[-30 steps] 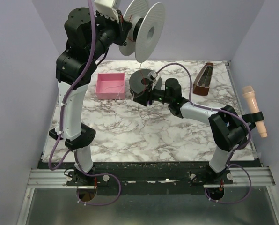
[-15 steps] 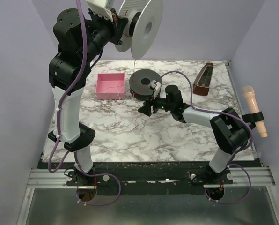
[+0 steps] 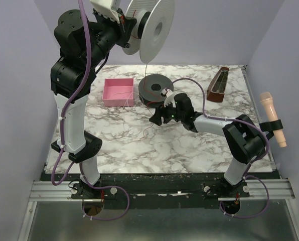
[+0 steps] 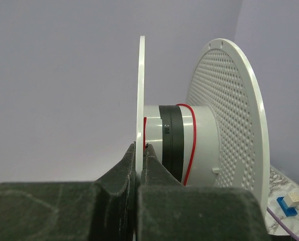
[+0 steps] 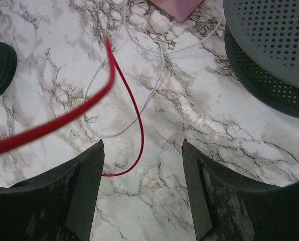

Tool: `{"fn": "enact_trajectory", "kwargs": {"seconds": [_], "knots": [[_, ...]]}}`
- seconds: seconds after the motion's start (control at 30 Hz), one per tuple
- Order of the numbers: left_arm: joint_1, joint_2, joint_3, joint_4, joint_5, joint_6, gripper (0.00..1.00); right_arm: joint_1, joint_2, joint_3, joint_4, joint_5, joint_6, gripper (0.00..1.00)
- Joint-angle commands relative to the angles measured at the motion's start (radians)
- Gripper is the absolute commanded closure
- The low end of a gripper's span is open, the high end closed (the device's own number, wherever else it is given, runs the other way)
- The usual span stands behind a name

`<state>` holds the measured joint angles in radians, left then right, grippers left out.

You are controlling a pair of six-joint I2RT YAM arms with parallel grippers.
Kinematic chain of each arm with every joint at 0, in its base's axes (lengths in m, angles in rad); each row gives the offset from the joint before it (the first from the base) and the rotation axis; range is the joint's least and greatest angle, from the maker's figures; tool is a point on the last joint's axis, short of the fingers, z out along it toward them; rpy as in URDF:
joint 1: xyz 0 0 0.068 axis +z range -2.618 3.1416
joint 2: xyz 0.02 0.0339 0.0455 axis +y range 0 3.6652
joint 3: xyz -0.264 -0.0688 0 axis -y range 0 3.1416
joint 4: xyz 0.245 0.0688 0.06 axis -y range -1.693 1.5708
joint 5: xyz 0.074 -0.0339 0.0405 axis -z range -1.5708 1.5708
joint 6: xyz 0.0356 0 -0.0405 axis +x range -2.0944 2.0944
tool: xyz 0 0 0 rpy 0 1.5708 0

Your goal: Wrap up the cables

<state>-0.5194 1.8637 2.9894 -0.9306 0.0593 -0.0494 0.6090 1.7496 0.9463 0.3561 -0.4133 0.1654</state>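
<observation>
My left gripper point(image 3: 128, 24) is raised high at the back, shut on one flange of a white spool point(image 3: 153, 29). In the left wrist view its jaws point(image 4: 139, 150) pinch the thin flange point(image 4: 141, 90), and a turn of the dark-red cable point(image 4: 189, 145) lies round the hub. The cable point(image 3: 145, 108) hangs from the spool to the table and ends in a loose loop. My right gripper point(image 3: 157, 118) is open and empty, low over the table beside the hanging cable. In the right wrist view point(image 5: 142, 143) the red cable point(image 5: 138, 120) loops just beyond the open jaws.
A dark grey spool point(image 3: 152, 89) lies flat behind the right gripper and shows in the right wrist view point(image 5: 275, 45). A pink box point(image 3: 119, 92) stands to its left. A thin white wire point(image 5: 154, 85) lies on the marble. A brown metronome point(image 3: 218, 85) stands back right. A peach microphone point(image 3: 273, 118) hangs off the table's right edge.
My right gripper has moved down toward the table and slightly to the right and front. My left arm has shifted the white spool slightly left and higher.
</observation>
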Motion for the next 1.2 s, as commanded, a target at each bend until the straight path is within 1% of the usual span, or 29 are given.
{"fn": "enact_trajectory", "kwargs": {"seconds": [0.0, 0.07, 0.13, 0.2, 0.23, 0.3, 0.4, 0.47, 0.53, 0.57, 0.63, 0.7, 0.73, 0.8, 0.87, 0.93, 1.0, 1.07, 1.13, 1.17], "knots": [[-0.007, -0.018, 0.036, 0.055, 0.031, -0.013, 1.0, 0.008, 0.068, 0.009, 0.029, 0.033, 0.085, 0.29], [-0.007, -0.018, 0.037, 0.056, 0.031, -0.015, 1.0, 0.008, 0.1, 0.026, 0.044, -0.016, 0.103, 0.31], [-0.007, -0.02, 0.036, 0.056, 0.025, -0.015, 1.0, 0.008, 0.131, 0.028, 0.099, -0.065, 0.147, 0.33], [-0.007, -0.02, 0.037, 0.055, 0.02, -0.017, 1.0, 0.008, 0.154, 0.029, 0.144, -0.094, 0.174, 0.38], [-0.007, -0.021, 0.037, 0.055, 0.022, -0.02, 1.0, 0.008, 0.163, 0.032, 0.156, -0.1, 0.192, 0.42], [-0.007, -0.021, 0.037, 0.053, 0.03, -0.02, 1.0, 0.008, 0.175, 0.035, 0.181, -0.108, 0.218, 0.56], [-0.007, -0.023, 0.037, 0.052, 0.034, -0.024, 1.0, 0.005, 0.18, 0.031, 0.233, -0.116, 0.255, 0.74], [-0.007, -0.021, 0.037, 0.047, 0.031, -0.021, 1.0, -0.003, 0.169, 0.023, 0.253, -0.114, 0.272, 0.83], [-0.007, -0.024, 0.037, 0.041, 0.027, -0.01, 1.0, -0.017, 0.145, 0.01, 0.25, -0.093, 0.283, 0.96], [-0.007, -0.026, 0.036, 0.029, 0.022, -0.003, 1.0, -0.029, 0.122, -0.004, 0.242, -0.078, 0.29, 0.99], [-0.007, -0.035, 0.025, 0.009, 0.025, 0.02, 1.0, -0.078, 0.075, -0.021, 0.204, -0.055, 0.322, 0.99], [-0.005, -0.057, -0.006, -0.019, 0.065, 0.045, 1.0, -0.165, 0.015, -0.035, 0.166, -0.061, 0.358, 0.99], [-0.005, -0.064, -0.023, -0.04, 0.101, 0.092, 1.0, -0.208, -0.022, -0.04, 0.14, -0.064, 0.365, 0.99], [-0.007, -0.093, -0.075, -0.088, 0.218, 0.153, 1.0, -0.299, -0.089, -0.029, 0.072, -0.065, 0.362, 0.99], [-0.008, -0.13, -0.163, -0.152, 0.282, 0.25, 1.0, -0.394, -0.154, 0.018, -0.008, -0.059, 0.321, 0.99], [-0.008, -0.162, -0.265, -0.209, 0.298, 0.328, 1.0, -0.446, -0.203, 0.07, -0.112, -0.047, 0.269, 0.99], [-0.008, -0.19, -0.335, -0.288, 0.329, 0.461, 1.0, -0.507, -0.231, 0.136, -0.196, -0.036, 0.228, 0.99], [-0.008, -0.215, -0.409, -0.405, 0.367, 0.57, 1.0, -0.57, -0.248, 0.201, -0.242, -0.042, 0.221, 0.99], [-0.01, -0.239, -0.504, -0.48, 0.393, 0.655, 1.0, -0.632, -0.257, 0.256, -0.278, -0.038, 0.209, 0.99], [-0.013, -0.253, -0.567, -0.506, 0.393, 0.689, 1.0, -0.641, -0.26, 0.293, -0.305, -0.027, 0.191, 0.99]]}}
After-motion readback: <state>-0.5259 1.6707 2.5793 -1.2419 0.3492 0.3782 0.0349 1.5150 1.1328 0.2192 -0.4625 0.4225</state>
